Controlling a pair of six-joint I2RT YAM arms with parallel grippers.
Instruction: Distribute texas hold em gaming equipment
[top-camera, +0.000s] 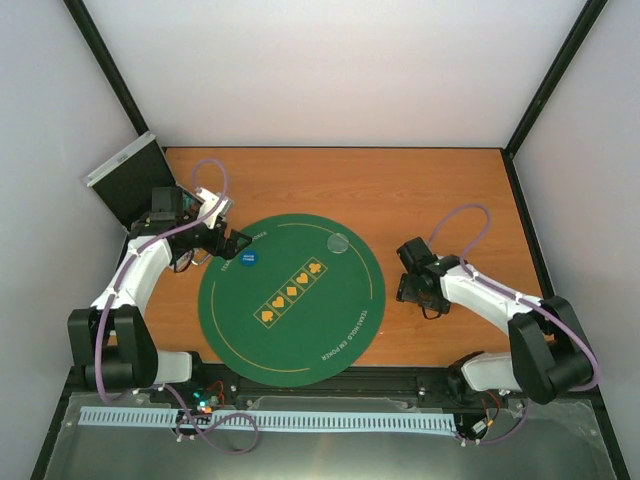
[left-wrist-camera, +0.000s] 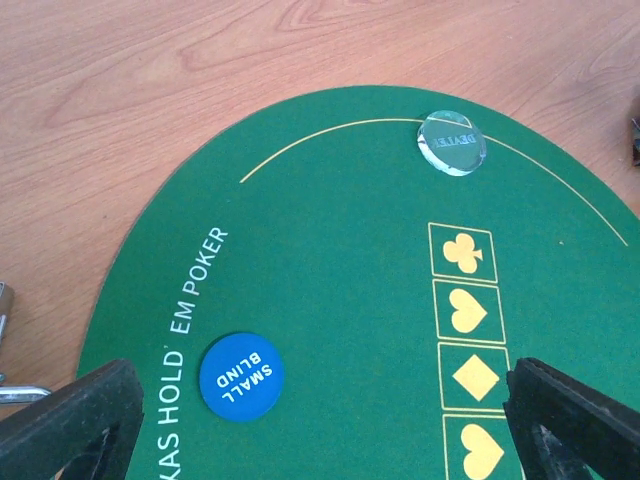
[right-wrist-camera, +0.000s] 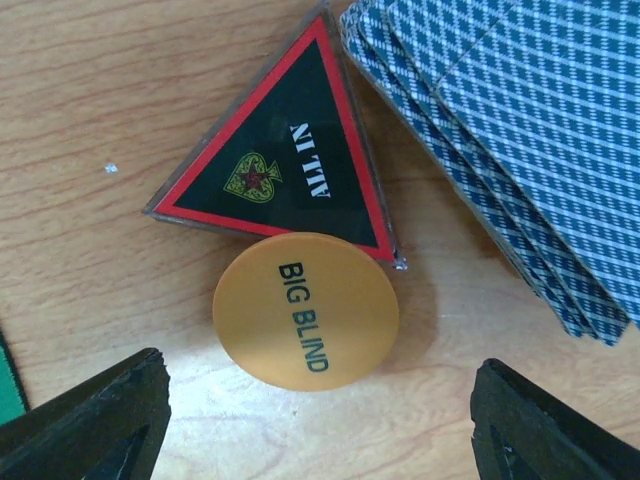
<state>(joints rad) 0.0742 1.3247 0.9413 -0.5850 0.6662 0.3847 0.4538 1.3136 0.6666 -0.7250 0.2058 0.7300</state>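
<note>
The right hand (right-wrist-camera: 318, 428) hung wide open and empty over the orange Big Blind disc (right-wrist-camera: 305, 312), which lay flat on the counter (right-wrist-camera: 80, 150), touching the black triangle marker (right-wrist-camera: 285, 165). A clean pick probably called for closing low on the disc alone, clear of the marker and the cards (right-wrist-camera: 520, 130).

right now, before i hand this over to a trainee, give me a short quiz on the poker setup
1. True or false: the blue disc lies on the green mat.
2. Which thing does the orange disc touch? A the black triangle marker; B the playing cards; C the mat.
3. How many discs lie on the mat?
Key: 1 true; 2 A; 3 two, the blue one and the clear disc.
</note>
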